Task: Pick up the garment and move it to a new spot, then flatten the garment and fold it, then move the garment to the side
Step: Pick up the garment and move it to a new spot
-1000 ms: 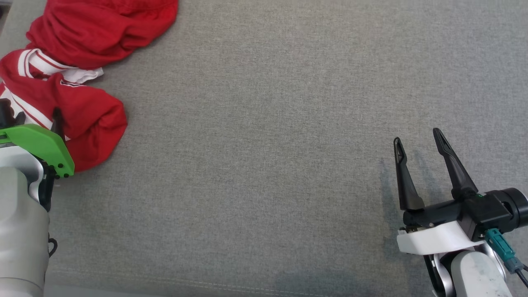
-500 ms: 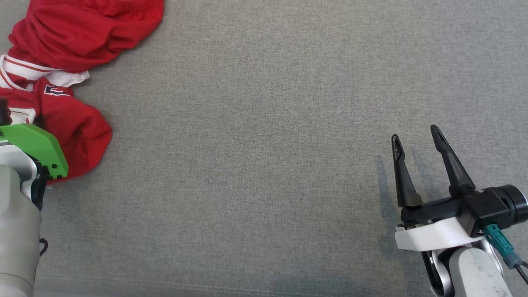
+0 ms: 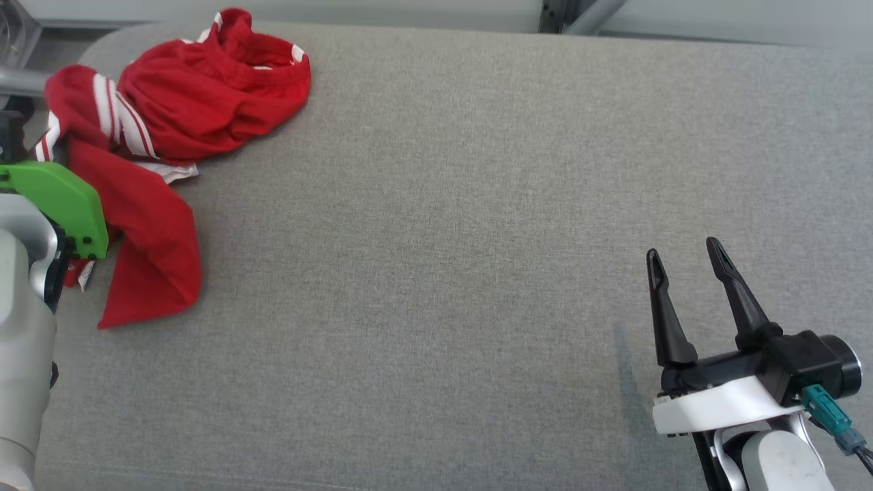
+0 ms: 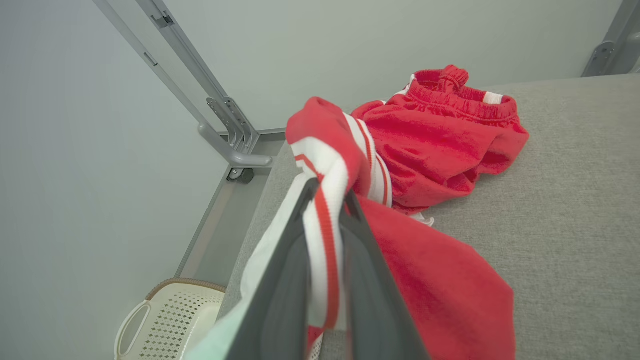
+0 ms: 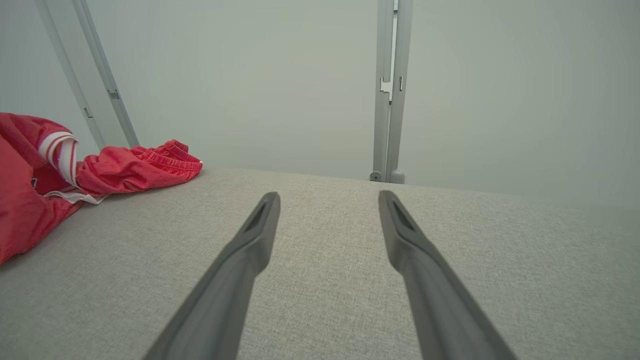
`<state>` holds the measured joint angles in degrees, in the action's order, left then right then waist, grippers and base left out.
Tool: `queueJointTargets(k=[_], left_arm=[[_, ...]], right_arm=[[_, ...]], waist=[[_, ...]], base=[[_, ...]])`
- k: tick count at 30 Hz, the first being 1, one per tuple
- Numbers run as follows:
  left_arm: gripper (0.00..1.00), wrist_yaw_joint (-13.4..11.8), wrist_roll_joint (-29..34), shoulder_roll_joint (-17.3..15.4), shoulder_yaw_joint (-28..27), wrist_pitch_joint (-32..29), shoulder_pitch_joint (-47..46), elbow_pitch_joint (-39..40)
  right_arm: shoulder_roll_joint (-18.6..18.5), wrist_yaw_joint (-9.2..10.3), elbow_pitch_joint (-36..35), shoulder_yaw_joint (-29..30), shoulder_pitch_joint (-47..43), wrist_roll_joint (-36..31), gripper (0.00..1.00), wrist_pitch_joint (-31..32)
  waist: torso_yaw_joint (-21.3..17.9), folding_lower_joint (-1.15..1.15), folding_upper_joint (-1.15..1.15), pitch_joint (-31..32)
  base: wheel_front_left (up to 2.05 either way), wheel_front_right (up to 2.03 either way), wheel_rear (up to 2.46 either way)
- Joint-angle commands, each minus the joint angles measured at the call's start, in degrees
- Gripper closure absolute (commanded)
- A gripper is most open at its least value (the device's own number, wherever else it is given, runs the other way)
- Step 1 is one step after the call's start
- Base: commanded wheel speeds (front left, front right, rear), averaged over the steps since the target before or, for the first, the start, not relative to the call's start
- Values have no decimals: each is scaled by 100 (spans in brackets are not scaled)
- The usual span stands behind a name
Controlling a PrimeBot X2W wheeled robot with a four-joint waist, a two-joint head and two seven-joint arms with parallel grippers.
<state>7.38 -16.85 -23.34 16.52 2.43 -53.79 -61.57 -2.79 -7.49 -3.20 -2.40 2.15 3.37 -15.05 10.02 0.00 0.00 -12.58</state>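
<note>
Garment [image 3: 204, 102], red with white stripes, lies crumpled at the far left corner of the grey fabric surface [image 3: 443, 273], with one striped fold raised off it and a red flap hanging toward the near side. The left gripper [image 4: 327, 197] has its fingers pressed together on that striped fold. The right gripper [image 3: 684, 249] hovers at the near right, well apart from the cloth, fingers spread wide.
</note>
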Motion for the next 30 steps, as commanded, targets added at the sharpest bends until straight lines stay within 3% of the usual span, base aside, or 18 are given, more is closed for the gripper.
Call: queueJointTargets(k=[1, 13, 19, 30], left_arm=[[100, 10, -32, -64, 139, 20, -86, 142], [100, 10, -528, -105, 1354, -242, -273, 1592], [100, 10, -714, 94, 1747, -373, -457, 2437], [100, -349, -1212, 1505, 1738, 7, -462, 2910]], right_arm=[[-18, 0, 33, 32, -138, 77, 0, -16], [-18, 0, 54, 309, -591, 269, 0, -17], [-18, 0, 58, 331, -639, 308, 0, -16], [-18, 0, 97, 198, -643, 352, 0, -17]], waist=[[-78, 0, 0, 600], [-469, 0, 0, 1348], [-784, 0, 0, 1457], [-1339, 0, 0, 1431]], base=[[0, 0, 0], [0, 0, 0], [0, 0, 0], [0, 0, 0]])
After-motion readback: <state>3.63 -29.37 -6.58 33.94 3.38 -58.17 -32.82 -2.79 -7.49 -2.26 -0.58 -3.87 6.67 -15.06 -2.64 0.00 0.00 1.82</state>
